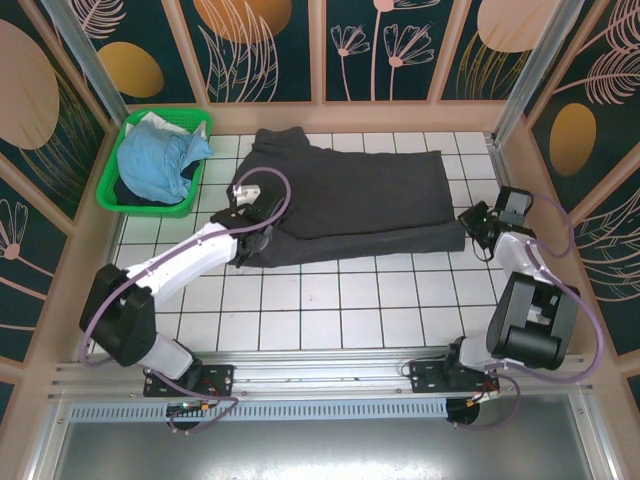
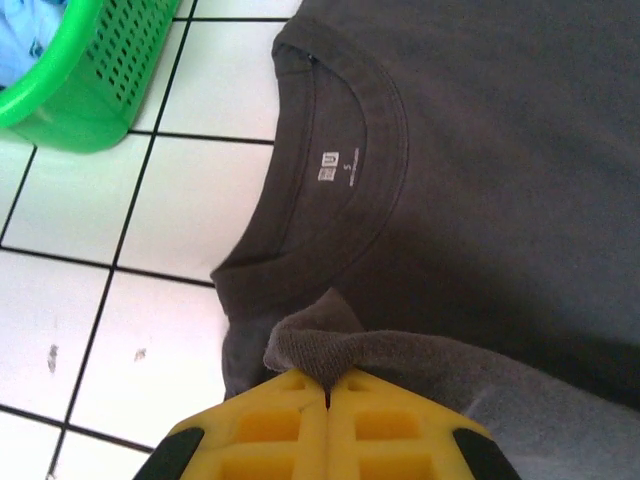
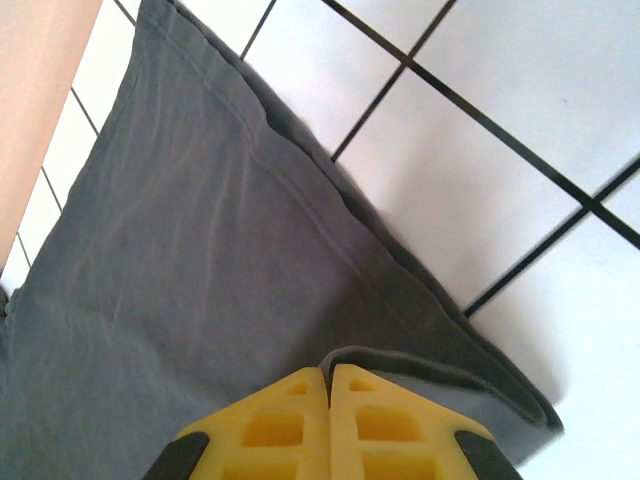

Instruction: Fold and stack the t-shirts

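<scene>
Left gripper [image 2: 327,382] and right gripper [image 3: 325,373] pinch the seemingly folded t-shirt [image 1: 360,195].

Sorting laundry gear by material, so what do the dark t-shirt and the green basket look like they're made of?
The charcoal t-shirt looks like a soft matte knit, probably cotton jersey: it creases and bunches, with a stitched collar and a printed neck label. The green basket looks like glossy moulded plastic, judging by its rigid wall with even slots.

Robot lab cell — gridded table [image 1: 340,310], patterned walls [image 1: 270,50].
</scene>
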